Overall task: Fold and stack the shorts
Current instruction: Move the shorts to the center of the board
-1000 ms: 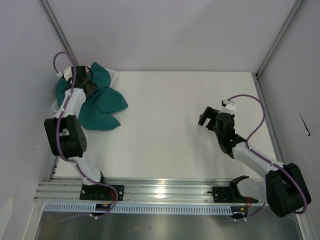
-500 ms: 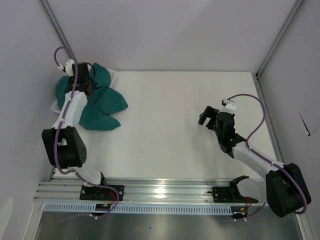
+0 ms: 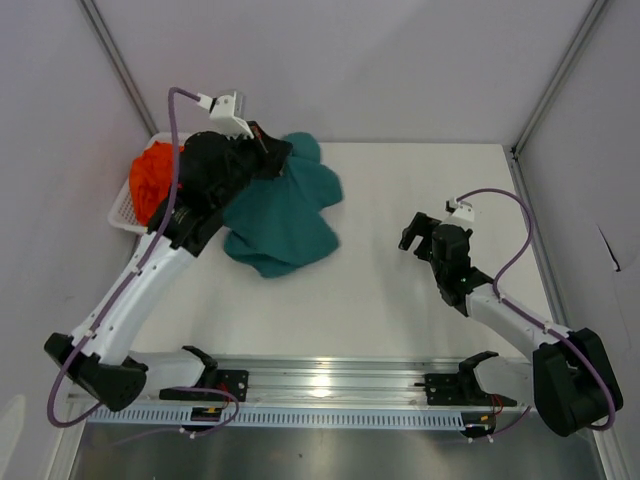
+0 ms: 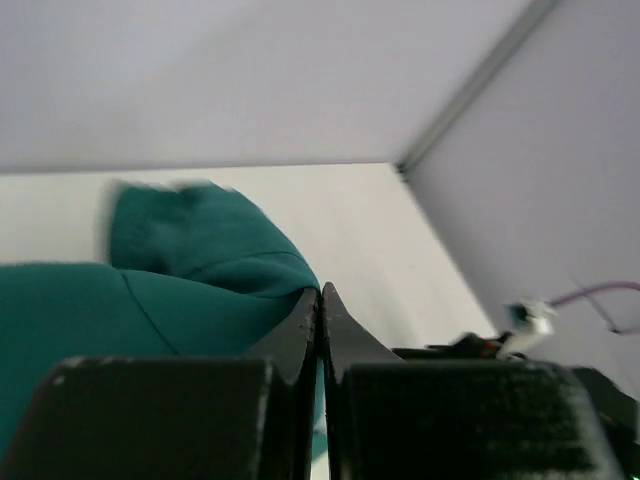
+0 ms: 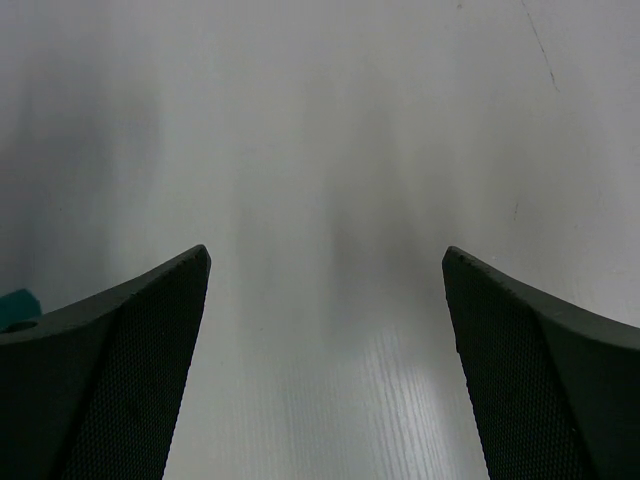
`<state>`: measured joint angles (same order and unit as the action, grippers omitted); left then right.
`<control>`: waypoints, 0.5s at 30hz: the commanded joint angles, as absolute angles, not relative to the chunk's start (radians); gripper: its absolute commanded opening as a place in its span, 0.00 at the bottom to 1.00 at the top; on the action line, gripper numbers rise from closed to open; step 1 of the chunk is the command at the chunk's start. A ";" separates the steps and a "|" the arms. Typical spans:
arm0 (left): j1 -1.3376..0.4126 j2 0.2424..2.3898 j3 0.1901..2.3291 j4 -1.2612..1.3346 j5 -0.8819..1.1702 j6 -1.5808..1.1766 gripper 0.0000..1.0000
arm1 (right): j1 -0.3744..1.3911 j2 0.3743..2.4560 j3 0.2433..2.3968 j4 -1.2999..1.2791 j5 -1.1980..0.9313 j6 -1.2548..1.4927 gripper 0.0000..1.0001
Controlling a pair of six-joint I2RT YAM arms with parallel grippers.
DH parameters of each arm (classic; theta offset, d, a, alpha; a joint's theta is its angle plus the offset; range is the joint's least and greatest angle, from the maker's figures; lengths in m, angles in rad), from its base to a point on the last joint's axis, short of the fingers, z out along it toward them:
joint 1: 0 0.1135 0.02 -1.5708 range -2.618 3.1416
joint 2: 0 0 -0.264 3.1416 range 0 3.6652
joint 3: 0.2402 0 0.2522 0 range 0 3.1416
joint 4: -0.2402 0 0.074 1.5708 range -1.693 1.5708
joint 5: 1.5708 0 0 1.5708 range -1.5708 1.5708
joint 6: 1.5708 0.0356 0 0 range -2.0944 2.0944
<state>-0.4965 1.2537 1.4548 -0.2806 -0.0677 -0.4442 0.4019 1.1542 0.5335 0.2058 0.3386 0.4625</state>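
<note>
Top external alone shows orange shorts (image 3: 150,180) in basket (image 3: 118,212)

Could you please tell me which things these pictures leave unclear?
- Top view: the bright orange fabric shorts are half covered by the left arm.
- Top view: the white mesh plastic basket shows only a corner.
- Left wrist view: the dark teal-green fabric shorts are blurred at the far edge, and the shut left gripper covers the near part.

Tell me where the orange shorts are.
Top view: the orange shorts lie in the white basket at the table far-left corner, left of the teal shorts.
</note>
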 commanded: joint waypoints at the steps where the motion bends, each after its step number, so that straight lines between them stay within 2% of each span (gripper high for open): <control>1: -0.531 1.154 1.522 -0.164 0.076 -0.429 0.00 | 0.405 1.114 0.555 0.209 0.393 0.479 0.99; 5: -0.537 1.149 1.572 -0.147 0.190 -0.460 0.00 | 0.405 1.086 0.549 0.193 0.428 0.491 1.00; 8: -0.537 1.173 1.575 -0.156 0.190 -0.479 0.00 | 0.405 1.075 0.549 0.157 0.500 0.511 1.00; 10: -0.537 1.198 1.531 -0.182 0.138 -0.486 0.00 | 0.399 1.072 0.558 0.120 0.555 0.535 1.00; 15: -0.529 1.244 1.270 -0.155 0.019 -0.546 0.00 | 0.376 1.069 0.560 0.094 0.571 0.566 0.99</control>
<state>-0.5346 1.1831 1.3972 -0.1280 0.0879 -0.4896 0.3874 1.0897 0.5335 0.1135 0.5102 0.5262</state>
